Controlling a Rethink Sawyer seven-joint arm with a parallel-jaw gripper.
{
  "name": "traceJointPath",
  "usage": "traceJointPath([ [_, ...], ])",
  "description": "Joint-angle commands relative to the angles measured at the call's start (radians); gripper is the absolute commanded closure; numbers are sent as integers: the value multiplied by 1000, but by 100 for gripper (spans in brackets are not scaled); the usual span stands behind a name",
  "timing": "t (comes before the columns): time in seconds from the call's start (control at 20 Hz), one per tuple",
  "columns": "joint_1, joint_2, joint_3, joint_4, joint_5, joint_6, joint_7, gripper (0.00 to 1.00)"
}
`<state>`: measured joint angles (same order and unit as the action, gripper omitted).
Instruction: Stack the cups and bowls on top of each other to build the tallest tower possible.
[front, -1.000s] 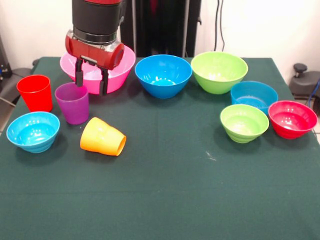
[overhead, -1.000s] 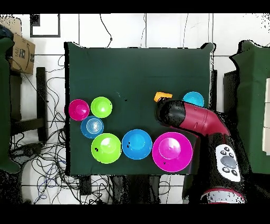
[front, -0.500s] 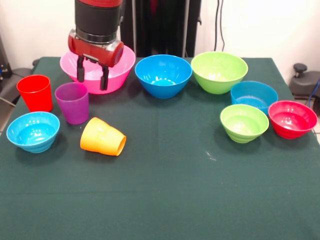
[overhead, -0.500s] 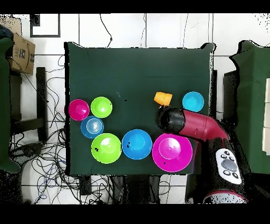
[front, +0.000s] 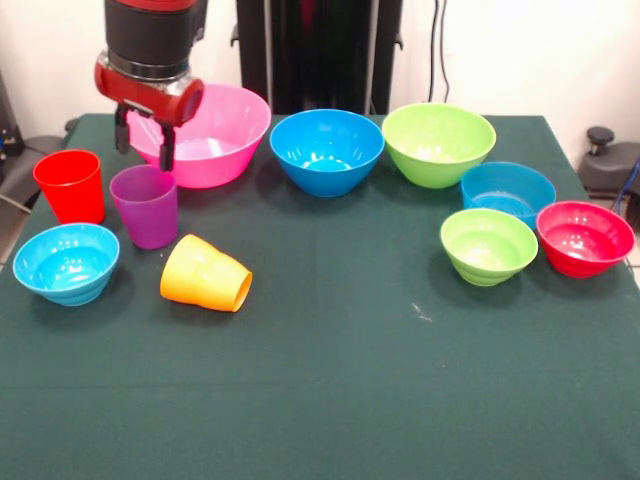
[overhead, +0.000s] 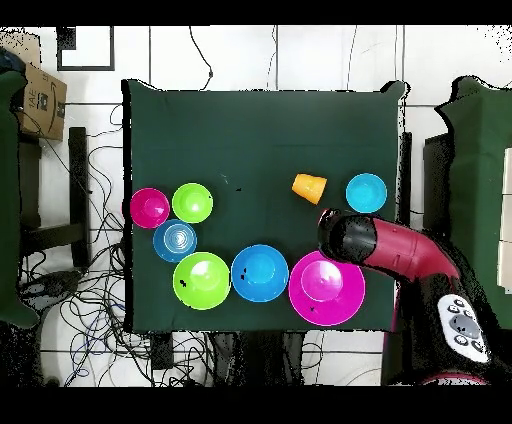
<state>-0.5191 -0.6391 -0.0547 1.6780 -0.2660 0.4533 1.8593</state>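
In the front view my gripper hangs open and empty just above the upright purple cup, in front of the big pink bowl's left rim. The red cup stands upright to the left. The orange cup lies on its side in front of the purple cup. A light blue bowl sits at the front left. In the overhead view the arm hides the gripper and the purple and red cups; the orange cup and the pink bowl show.
Along the back stand a blue bowl and a lime green bowl. At the right sit a small blue bowl, a small lime green bowl and a small red bowl. A cardboard box is off the table.
My gripper has moved left in the front view and risen a little, from in front of the pink bowl to above the purple cup. It stays open and empty. The cups and bowls have not moved.
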Motion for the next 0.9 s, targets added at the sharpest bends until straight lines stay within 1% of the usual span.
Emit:
traceJointPath([
  [0.05,-13,70,121,20,-98,-63,-66,0],
  [0.35,0,98,127,19,-107,-92,-21,0],
  [0.6,20,122,125,18,-97,-121,12,0],
  [0.9,28,144,127,15,-84,-150,27,0],
])
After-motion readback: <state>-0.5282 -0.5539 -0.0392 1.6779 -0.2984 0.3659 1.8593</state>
